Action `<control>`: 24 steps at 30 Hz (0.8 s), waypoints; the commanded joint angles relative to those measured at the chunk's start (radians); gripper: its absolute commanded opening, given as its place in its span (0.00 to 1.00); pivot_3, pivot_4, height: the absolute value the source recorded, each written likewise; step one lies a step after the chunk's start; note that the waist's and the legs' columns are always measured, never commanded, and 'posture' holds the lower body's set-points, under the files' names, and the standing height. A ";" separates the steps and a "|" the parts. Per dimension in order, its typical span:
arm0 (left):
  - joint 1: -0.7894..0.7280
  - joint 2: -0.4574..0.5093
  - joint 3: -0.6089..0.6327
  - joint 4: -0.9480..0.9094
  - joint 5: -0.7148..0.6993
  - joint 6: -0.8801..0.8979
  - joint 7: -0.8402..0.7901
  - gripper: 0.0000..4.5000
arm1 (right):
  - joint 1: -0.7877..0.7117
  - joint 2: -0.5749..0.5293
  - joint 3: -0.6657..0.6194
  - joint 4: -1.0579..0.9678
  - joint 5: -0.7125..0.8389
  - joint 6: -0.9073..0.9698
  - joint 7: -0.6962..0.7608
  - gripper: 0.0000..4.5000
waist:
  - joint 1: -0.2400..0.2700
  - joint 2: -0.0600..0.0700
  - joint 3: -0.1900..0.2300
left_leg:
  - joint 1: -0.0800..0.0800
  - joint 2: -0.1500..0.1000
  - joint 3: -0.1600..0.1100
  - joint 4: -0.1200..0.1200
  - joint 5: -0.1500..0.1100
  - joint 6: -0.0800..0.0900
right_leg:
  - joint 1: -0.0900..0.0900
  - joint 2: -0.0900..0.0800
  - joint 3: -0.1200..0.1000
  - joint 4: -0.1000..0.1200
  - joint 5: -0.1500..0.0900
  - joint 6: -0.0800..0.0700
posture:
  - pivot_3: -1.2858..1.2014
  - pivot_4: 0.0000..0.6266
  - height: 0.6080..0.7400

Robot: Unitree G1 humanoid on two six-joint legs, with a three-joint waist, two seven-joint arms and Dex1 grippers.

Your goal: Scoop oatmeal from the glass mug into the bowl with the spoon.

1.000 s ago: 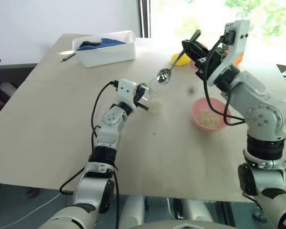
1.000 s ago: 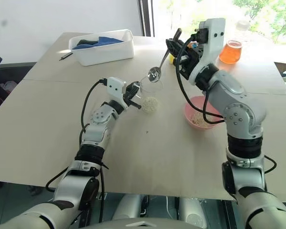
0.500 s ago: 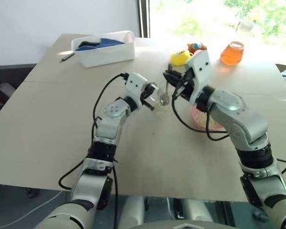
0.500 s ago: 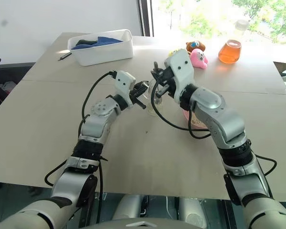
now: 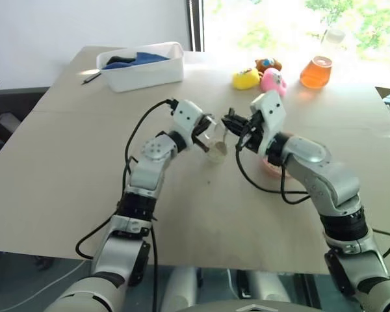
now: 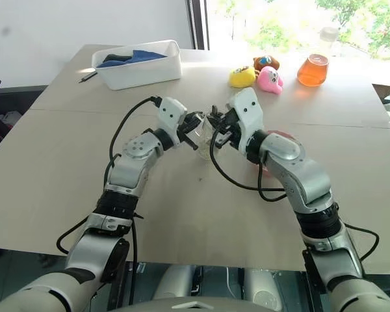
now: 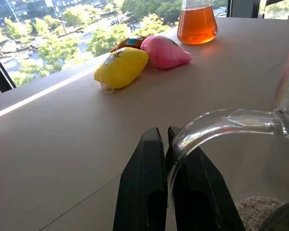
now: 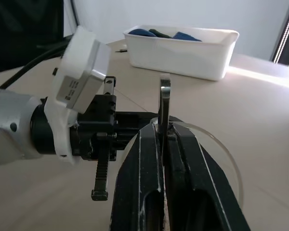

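Note:
My left gripper (image 5: 204,133) is shut on the handle of the glass mug (image 5: 216,140) and holds it just above the table centre. The clear handle (image 7: 231,118) sits between its fingers. Pale oatmeal (image 7: 253,209) lies in the mug's bottom. From the right, my right gripper (image 5: 231,123) is shut on the spoon (image 8: 164,96) by its handle. The spoon points down into the mug, past the rim (image 8: 216,144), and its scoop end is hidden. The pink bowl (image 5: 270,166) stands just right of the mug, mostly hidden behind my right forearm.
A white tub (image 5: 143,71) with blue cloth stands at the back left, a pen (image 5: 93,77) beside it. Yellow (image 5: 246,78) and pink (image 5: 272,80) toys and an orange-filled flask (image 5: 315,71) line the far edge.
My right arm came down and leftward from high above the table, bringing the spoon into the mug. The left gripper shifted the mug slightly to the right.

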 commanded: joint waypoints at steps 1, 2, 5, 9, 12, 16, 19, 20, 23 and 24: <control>-0.009 -0.005 0.016 -0.032 -0.009 -0.055 0.006 0.01 | -0.030 0.045 -0.104 -0.021 0.079 0.070 -0.067 0.00 | 0.000 0.000 0.000 | 0.000 0.000 0.000 0.000 0.000 0.000 | 0.000 0.000 0.000 0.000 0.000 0.000 | 0.52 0.24 1.00; -0.002 -0.006 0.013 -0.029 -0.006 -0.064 0.006 0.01 | -0.040 0.055 -0.124 -0.021 0.091 0.084 -0.080 0.00 | 0.000 0.000 0.000 | 0.000 0.000 0.000 0.000 0.000 0.000 | 0.000 0.000 0.000 0.000 0.000 0.000 | 0.52 0.24 1.00; 0.023 -0.014 0.007 -0.024 -0.006 -0.089 0.006 0.01 | -0.072 0.099 -0.209 -0.010 0.149 0.136 -0.148 0.00 | -0.001 0.000 0.000 | 0.000 0.000 0.000 0.000 0.000 0.000 | 0.000 0.000 0.000 0.000 0.000 0.000 | 0.52 0.24 1.00; 0.041 -0.029 0.008 -0.007 0.008 -0.126 0.034 0.01 | -0.100 0.111 -0.265 0.001 0.183 0.178 -0.196 0.00 | -0.001 0.000 0.000 | 0.000 0.000 0.000 0.000 0.000 0.000 | 0.000 0.000 0.000 0.000 0.000 0.000 | 0.52 0.24 1.00; 0.034 -0.048 0.014 0.020 0.019 -0.139 0.079 0.01 | -0.122 0.099 -0.287 0.007 0.200 0.194 -0.213 0.00 | -0.001 0.000 0.000 | 0.000 0.000 0.000 0.000 0.000 0.000 | 0.000 0.000 0.000 0.001 0.000 0.000 | 0.52 0.24 1.00; 0.022 -0.076 0.039 0.054 -0.001 -0.142 0.121 0.01 | -0.138 0.100 -0.326 0.012 0.238 0.220 -0.244 0.00 | -0.001 0.000 0.000 | 0.000 -0.001 0.000 0.001 0.000 0.000 | 0.000 -0.001 0.000 0.001 0.000 0.000 | 0.52 0.24 1.00; 0.019 -0.089 0.053 0.069 -0.011 -0.145 0.135 0.01 | -0.139 0.122 -0.372 0.016 0.285 0.253 -0.295 0.00 | -0.001 0.000 0.000 | 0.000 -0.001 0.000 0.001 0.000 0.000 | 0.000 -0.001 0.000 0.001 0.000 0.000 | 0.52 0.24 1.00; 0.018 -0.094 0.059 0.072 -0.016 -0.147 0.138 0.01 | -0.136 0.136 -0.394 0.020 0.310 0.269 -0.322 0.00 | -0.001 0.000 0.000 | 0.000 -0.001 0.000 0.001 0.000 0.000 | 0.000 -0.001 0.000 0.001 0.000 0.000 | 0.52 0.24 1.00; 0.011 -0.105 0.077 0.080 -0.033 -0.153 0.146 0.01 | -0.123 0.177 -0.454 0.027 0.387 0.317 -0.396 0.00 | -0.001 0.000 0.000 | 0.000 0.000 0.000 0.001 0.000 0.000 | 0.000 -0.001 0.000 0.002 0.000 0.000 | 0.52 0.24 1.00; 0.010 -0.105 0.080 0.083 -0.035 -0.156 0.146 0.01 | -0.119 0.190 -0.475 0.029 0.415 0.330 -0.423 0.00 | -0.001 0.000 0.000 | 0.000 0.000 0.000 0.001 0.000 0.000 | 0.000 -0.001 0.000 0.002 0.000 0.000 | 0.52 0.24 1.00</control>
